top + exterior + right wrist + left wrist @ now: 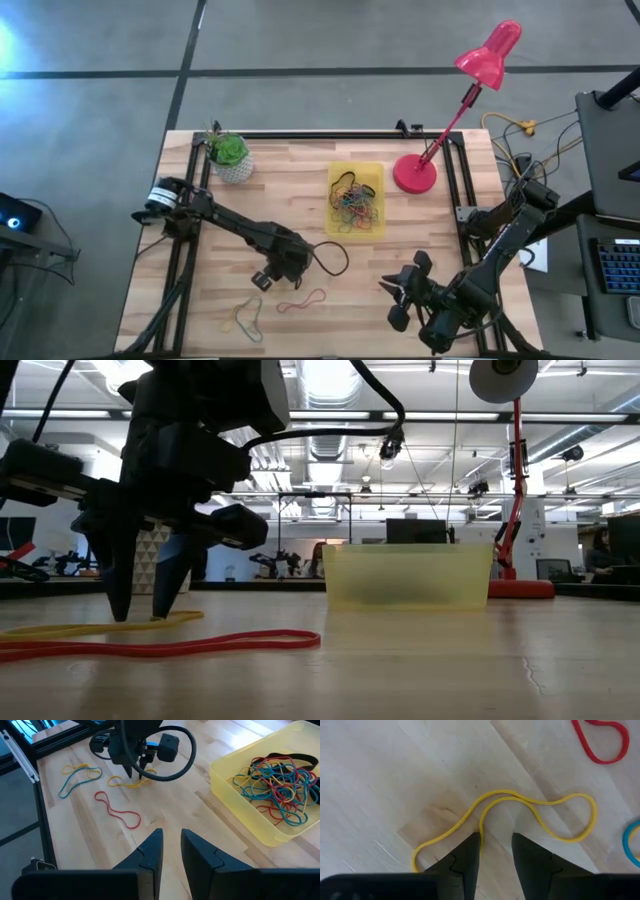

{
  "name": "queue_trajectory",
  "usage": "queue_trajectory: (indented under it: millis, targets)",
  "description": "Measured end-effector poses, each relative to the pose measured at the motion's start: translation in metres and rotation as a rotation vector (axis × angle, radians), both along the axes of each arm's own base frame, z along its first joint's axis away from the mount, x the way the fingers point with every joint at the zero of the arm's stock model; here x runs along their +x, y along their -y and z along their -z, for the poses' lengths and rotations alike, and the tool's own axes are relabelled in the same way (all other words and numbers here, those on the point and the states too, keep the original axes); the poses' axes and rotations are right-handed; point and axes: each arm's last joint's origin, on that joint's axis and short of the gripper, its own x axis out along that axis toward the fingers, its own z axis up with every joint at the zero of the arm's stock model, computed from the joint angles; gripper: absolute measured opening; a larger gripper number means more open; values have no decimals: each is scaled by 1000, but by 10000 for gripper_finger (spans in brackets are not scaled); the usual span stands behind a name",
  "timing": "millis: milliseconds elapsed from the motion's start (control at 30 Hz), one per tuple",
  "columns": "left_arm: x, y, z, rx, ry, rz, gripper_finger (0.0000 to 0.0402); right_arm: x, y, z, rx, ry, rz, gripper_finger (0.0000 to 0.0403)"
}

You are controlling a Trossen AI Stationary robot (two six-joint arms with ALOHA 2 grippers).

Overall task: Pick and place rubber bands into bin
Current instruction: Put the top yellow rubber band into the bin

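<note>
A yellow rubber band (530, 805) lies flat on the wooden table. My left gripper (496, 840) stands open right over it, fingers pointing down, tips at the tabletop (140, 610). One strand of the band runs up to the tip of one finger. A red rubber band (117, 810) and a yellow and blue pair (80, 775) lie close by. The bin (356, 200), a yellow tray, holds a tangle of several coloured rubber bands (277, 782). My right gripper (170, 842) hovers nearly closed above the table's near right part with nothing between its fingers. My left gripper comes at the yellow band from above, fingers pointing down. One strand of the band (481, 826) runs in under the tip of one finger (470, 852). Whether that finger touches the strand, I cannot tell. The band lies slack on the table.
A white pot with a green plant (230, 155) stands at the far left. A pink desk lamp (415, 172) stands to the right of the bin. Black frame rails (180, 250) run along the table's left and right edges.
</note>
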Motion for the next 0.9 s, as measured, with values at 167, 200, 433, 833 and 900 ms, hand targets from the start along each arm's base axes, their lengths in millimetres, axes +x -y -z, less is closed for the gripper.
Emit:
queue_trajectory:
  millis: [167,200,433,833,900]
  targets:
    - [0,-1,2,11,12,-11,77,0,0,0,1,1,0,59]
    - [0,-1,2,12,14,-13,68,0,0,0,1,1,0,59]
    - [-2,-3,5,8,5,-20,7,0,0,0,6,3,-1,59]
    - [1,-4,0,10,20,-77,0,0,-1,0,5,3,-4,59]
    - [2,-5,-7,6,40,-88,0,0,-1,0,5,3,-4,59]
